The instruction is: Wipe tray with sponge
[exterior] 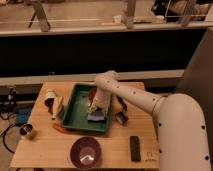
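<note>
**A:** What does the tray (75,107) look like?
**B:** Green and rectangular, with raised sloping sides. It lies on the wooden counter (40,147).
**A:** And the sponge (96,118)?
**B:** A small light-blue block inside the tray, toward its 5 o'clock corner.
**A:** The gripper (98,107)?
**B:** Right on top of the sponge, pointing down. Whether it is grasping or merely pressing, I cannot tell.
**A:** Anything else?
**B:** A purple bowl (85,151) at the tray's 6 o'clock.
</note>
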`<state>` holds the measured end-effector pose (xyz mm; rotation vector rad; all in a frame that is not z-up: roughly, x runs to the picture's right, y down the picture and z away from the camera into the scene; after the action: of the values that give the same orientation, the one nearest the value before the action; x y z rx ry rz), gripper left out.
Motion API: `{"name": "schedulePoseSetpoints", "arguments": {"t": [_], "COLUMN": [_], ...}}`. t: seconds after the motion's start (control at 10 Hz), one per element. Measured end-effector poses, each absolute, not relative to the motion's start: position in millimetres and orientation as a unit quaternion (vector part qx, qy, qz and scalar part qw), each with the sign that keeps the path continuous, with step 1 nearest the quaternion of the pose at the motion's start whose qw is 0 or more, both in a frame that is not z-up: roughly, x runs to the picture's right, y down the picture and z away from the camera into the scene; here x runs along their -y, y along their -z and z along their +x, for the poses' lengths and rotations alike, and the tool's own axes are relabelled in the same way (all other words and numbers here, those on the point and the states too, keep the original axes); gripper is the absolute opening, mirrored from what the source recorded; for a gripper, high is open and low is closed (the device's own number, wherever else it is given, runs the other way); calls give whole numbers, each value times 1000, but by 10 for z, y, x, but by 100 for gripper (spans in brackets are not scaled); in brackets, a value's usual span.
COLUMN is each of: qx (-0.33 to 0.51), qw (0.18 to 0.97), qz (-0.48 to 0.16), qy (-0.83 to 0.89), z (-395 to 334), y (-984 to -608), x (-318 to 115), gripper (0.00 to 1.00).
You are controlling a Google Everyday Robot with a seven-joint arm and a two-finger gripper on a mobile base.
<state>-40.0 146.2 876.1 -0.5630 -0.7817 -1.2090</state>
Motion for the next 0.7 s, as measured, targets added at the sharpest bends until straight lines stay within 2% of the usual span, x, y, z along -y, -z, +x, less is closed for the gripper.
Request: {"name": "schedulePoseSetpoints", "arguments": {"t": [0.2,0.3,0.7], "qx": [355,360,377], "qw": [715,706,672], "qz": [-241,-225,-203], "qy": [551,567,605], "z": [-608,-938,-1463], "y": [-8831,-8819,-8673], "x": [-1364,-1301,-1304], "gripper": [1,1,1]}}
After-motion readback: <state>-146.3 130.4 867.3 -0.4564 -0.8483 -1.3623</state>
